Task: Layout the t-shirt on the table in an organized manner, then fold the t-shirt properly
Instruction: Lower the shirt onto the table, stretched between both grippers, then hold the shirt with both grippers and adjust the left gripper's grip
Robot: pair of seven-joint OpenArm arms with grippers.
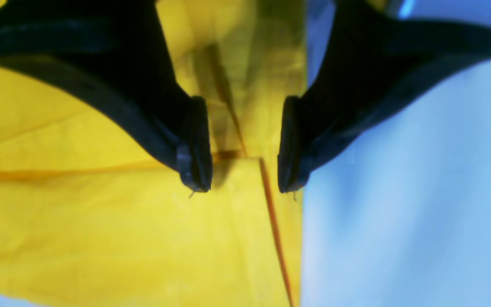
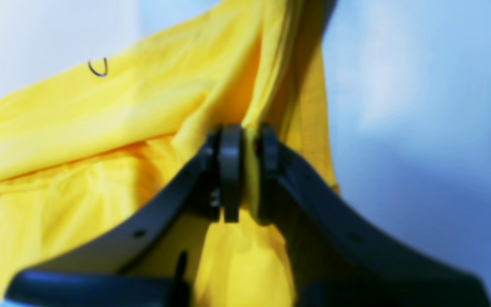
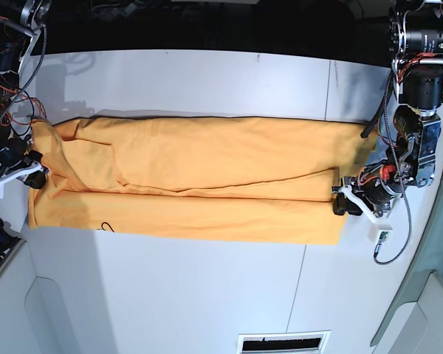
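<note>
The orange-yellow t-shirt lies stretched sideways across the white table, folded lengthwise into a long band. A bit of black line drawing peeks out near its front left corner. In the base view my right gripper is at the shirt's left end. The right wrist view shows that gripper shut on a bunched fold of the t-shirt. My left gripper is at the right end. In its wrist view the left gripper stands open over the t-shirt hem, with nothing pinched.
A thin dark seam runs across the table on the right. A vent slot sits at the front edge. A cable loops beside the left arm. Bare white tabletop lies beyond the shirt's right edge.
</note>
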